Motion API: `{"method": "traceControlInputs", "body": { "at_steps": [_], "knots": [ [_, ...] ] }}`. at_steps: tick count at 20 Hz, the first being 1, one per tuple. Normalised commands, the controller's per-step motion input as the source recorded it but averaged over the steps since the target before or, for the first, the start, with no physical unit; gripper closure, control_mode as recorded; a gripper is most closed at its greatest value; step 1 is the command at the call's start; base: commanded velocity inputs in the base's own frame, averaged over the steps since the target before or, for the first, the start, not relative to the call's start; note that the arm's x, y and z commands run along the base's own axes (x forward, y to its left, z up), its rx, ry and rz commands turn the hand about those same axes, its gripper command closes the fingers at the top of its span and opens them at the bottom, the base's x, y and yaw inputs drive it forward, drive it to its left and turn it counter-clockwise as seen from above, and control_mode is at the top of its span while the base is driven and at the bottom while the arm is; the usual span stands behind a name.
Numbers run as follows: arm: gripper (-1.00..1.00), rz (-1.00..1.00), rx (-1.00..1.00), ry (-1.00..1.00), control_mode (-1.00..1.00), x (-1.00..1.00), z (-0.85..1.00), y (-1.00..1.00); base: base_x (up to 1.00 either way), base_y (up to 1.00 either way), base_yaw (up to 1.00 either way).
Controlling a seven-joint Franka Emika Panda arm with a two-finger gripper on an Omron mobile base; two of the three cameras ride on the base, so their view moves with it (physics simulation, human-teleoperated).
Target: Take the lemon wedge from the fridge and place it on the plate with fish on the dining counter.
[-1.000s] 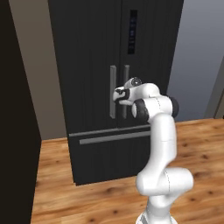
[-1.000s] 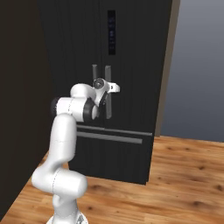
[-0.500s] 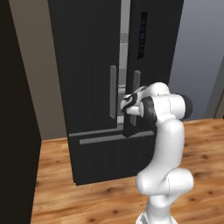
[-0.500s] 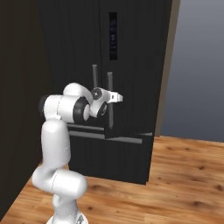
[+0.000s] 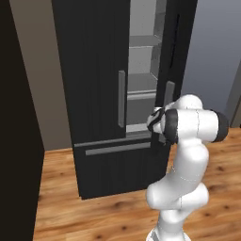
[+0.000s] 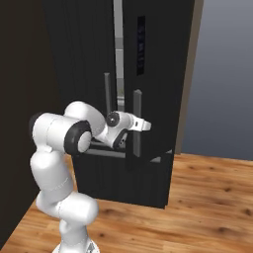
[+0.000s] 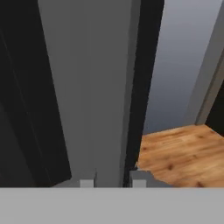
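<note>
The black fridge stands ahead with its right door pulled ajar, so light grey shelves show in the gap. My gripper is shut on that door's grey bar handle. In the hand view the handle runs up between my fingertips, with the gripper around it. The left door's handle is untouched. The lemon wedge is hidden. The plate with fish and the dining counter are out of view.
The bottom drawer is closed below the doors. A dark tall panel flanks the fridge on the left. Wooden floor spreads to the right of the open door, before a grey-blue wall.
The right fridge door has swung outward from closed to ajar, exposing the shelves. My hand has come back toward the base with the handle, the elbow folding.
</note>
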Motion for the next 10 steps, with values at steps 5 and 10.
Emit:
{"method": "traceControlInputs", "body": {
  "at_steps": [5,10],
  "knots": [
    [-1.0,-0.26,0.04,0.0,-1.0,-0.63,1.0,-0.26,0.0,0.0,0.0],
    [-1.0,-0.19,0.0,0.0,-1.0,-0.55,1.0,0.0,0.0,0.0,0.0]
  ]
}}
